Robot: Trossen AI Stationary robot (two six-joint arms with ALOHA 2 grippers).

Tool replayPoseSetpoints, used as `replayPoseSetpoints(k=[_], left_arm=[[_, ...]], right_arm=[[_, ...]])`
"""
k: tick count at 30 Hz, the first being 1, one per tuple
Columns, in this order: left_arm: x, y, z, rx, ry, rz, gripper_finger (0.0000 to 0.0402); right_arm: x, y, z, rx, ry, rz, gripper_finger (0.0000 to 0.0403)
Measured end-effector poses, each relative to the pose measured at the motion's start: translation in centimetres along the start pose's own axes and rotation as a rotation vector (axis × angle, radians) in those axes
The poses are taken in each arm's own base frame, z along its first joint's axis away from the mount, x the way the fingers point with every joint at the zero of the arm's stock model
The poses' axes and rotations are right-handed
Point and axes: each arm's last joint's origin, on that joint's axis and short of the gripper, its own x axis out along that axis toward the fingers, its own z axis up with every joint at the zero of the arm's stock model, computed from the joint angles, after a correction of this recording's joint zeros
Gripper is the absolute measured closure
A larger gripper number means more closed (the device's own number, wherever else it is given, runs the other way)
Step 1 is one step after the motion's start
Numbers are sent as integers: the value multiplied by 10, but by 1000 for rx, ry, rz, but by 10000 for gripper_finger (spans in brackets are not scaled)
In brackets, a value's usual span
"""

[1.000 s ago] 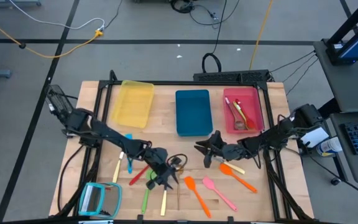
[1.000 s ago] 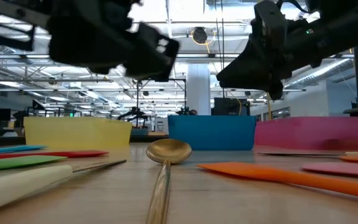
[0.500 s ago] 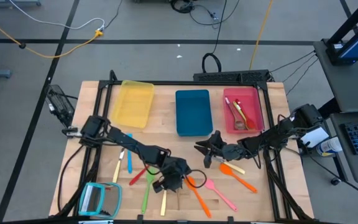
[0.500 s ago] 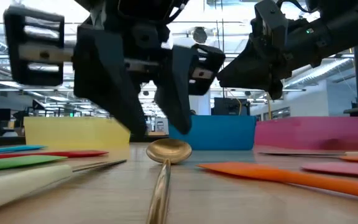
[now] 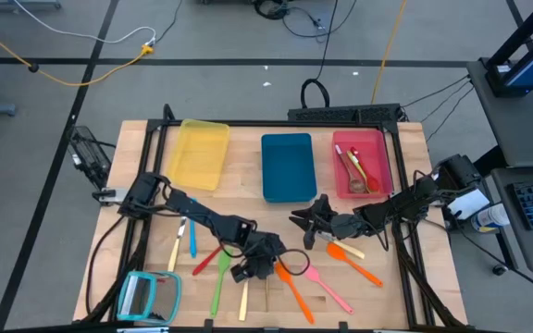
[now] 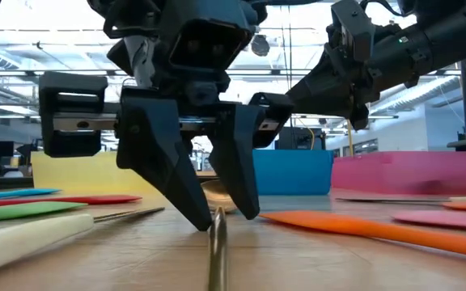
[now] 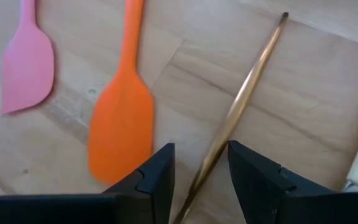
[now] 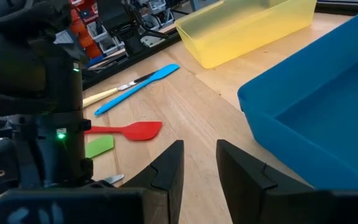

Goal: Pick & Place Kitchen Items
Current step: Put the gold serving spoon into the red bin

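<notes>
The left end effector (image 6: 210, 214) stands over a gold metal spoon (image 7: 232, 119) near the front edge of the worktop (image 5: 248, 180), fingers narrowly parted and straddling the handle, tips at the wood. An orange spatula (image 7: 122, 118) lies just beside it, a pink spatula (image 7: 27, 62) beyond. The thin handle could roll or skid out if the fingers close off-centre. The right end effector (image 5: 309, 227) waits mid-worktop, fingers slightly apart and empty, near the blue tray (image 5: 287, 166).

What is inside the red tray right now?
The red tray holds a few utensils, one of them red-handled, lying together. The low view shows only its pink side wall, so nothing more can be made out.
</notes>
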Motion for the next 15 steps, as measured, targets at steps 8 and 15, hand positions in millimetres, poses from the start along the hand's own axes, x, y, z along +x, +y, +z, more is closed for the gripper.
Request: replayPoseSetpoints(k=[8, 15], left_arm=[[6, -2, -10, -23, 36, -53, 316], [7, -1, -13, -75, 49, -51, 387]], right_arm=[[0, 0, 0, 1, 0, 0, 312], [0, 0, 0, 5, 0, 0, 312]])
